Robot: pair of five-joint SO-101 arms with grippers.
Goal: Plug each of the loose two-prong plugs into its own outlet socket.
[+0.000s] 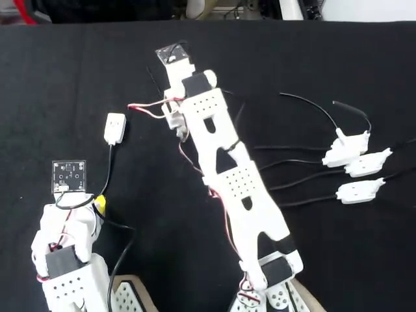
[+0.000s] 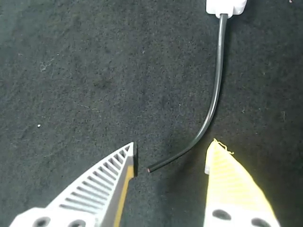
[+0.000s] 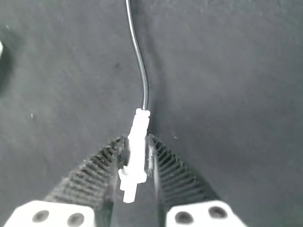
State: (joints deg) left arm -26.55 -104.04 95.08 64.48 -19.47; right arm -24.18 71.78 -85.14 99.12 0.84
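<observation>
A: High view, where is the white block (image 1: 115, 128)?
B: At nine o'clock on the table (image 1: 292, 58). Its black cable (image 2: 215, 90) ends between the tips of my left claw (image 2: 173, 151), which is part open and holds nothing. My right claw (image 3: 137, 139) is closed on a white plug (image 3: 136, 161).

My left gripper (image 2: 173, 145) showed one white finger (image 2: 102, 182) and one yellow finger (image 2: 232, 179), both ribbed. On my right gripper (image 3: 137, 138) the fingers (image 3: 90, 175) were dark and ribbed. The plug (image 3: 137, 142) was white, its cord (image 3: 142, 71) black. The cloth (image 3: 227, 71) was plain black.
</observation>
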